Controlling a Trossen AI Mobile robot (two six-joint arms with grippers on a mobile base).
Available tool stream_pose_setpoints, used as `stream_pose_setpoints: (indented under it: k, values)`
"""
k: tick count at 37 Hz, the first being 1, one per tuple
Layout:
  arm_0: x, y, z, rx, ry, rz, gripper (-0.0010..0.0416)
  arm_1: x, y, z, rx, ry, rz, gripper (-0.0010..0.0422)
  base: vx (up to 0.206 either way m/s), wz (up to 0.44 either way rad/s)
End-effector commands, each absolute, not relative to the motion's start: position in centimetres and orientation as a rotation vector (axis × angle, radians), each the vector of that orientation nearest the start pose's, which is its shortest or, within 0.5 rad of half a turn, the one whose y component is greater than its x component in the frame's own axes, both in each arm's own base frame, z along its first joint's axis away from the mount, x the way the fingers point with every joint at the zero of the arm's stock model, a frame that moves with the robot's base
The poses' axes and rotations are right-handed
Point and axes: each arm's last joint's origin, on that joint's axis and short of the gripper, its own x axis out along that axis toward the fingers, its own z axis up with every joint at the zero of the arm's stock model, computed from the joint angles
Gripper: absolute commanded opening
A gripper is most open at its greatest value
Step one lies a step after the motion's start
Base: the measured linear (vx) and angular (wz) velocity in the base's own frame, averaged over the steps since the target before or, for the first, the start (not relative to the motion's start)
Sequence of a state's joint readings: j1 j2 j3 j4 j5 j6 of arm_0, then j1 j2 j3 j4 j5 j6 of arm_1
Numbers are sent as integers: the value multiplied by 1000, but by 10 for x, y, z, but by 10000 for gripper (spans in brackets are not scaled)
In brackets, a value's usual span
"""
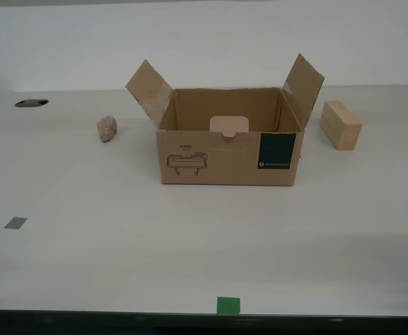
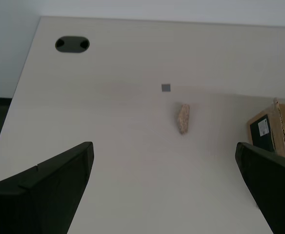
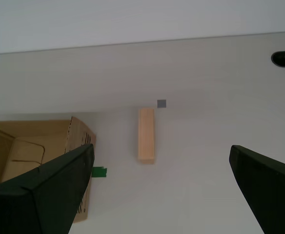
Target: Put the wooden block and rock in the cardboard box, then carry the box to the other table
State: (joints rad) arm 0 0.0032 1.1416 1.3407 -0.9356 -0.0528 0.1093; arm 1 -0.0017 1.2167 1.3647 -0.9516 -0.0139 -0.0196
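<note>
The cardboard box (image 1: pixel 228 157) stands open in the middle of the desk, both side flaps up, teal label facing the camera. In the exterior view the rock (image 1: pixel 107 128) lies to its left and the wooden block (image 1: pixel 340 124) to its right, both on the desk and apart from the box. My second gripper (image 2: pixel 163 146) hovers open above the desk, with the rock (image 2: pixel 183 118) ahead between its fingers. My first gripper (image 3: pixel 160 148) is open too, above the wooden block (image 3: pixel 146 135), beside a box corner (image 3: pixel 79 136). Neither arm shows in the exterior view. The other table is out of view.
A dark cable hole (image 1: pixel 31 103) sits at the desk's back, on the exterior view's left. Small grey tape squares (image 1: pixel 15 222) and a green tape mark (image 1: pixel 228 305) lie near the front edge. A pale wall rises behind the desk.
</note>
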Motion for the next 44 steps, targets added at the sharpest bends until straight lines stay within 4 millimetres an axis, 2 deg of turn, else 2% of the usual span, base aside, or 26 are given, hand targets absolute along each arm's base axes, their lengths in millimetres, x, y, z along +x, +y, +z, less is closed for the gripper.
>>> stream_pose_setpoints:
  k: [1, 9, 25, 35, 44]
  values:
    - [215, 3, 389, 126, 787, 14, 387, 238, 0, 373, -10, 877, 19, 398, 0, 0]
    - [227, 3, 400, 120, 899, 11, 387, 253, -1, 367, -5, 958, 14, 398, 0, 0]
    - [262, 4, 418, 119, 1043, 4, 387, 280, -18, 367, 34, 973, -46, 398, 0, 0]
    - [281, 4, 412, 120, 1090, 1, 387, 300, -31, 360, 59, 1002, -82, 398, 0, 0]
    - [299, 4, 394, 119, 1163, -3, 387, 321, -37, 354, 68, 1021, -93, 398, 0, 0]
